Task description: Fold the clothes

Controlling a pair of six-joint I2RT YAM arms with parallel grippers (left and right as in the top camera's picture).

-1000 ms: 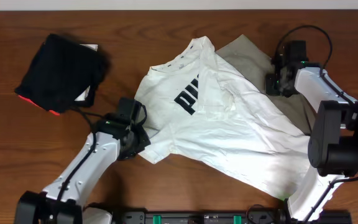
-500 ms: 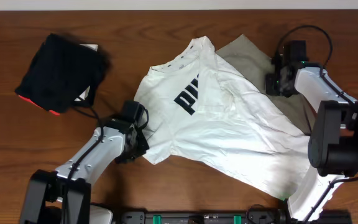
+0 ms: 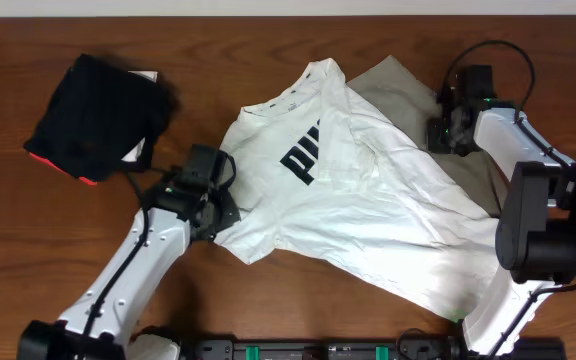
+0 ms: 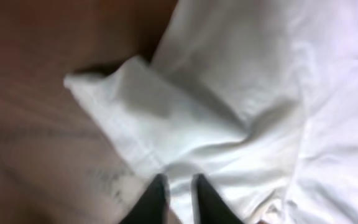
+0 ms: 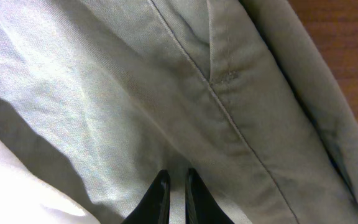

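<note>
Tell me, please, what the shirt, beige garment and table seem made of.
Shirt: soft matte knit, likely cotton; it rumples in loose folds.
Beige garment: woven twill, perhaps cotton; fine weave and stitched seam show.
Table: brown wood or wood-look laminate, slight sheen, visible grain.

A dark brown wooden table, evenly lit from above.

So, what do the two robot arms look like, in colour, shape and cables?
The left arm and right arm have white rounded links with black joints. A black cable loops by the right wrist. The jaws are thin, black and tapered.
</note>
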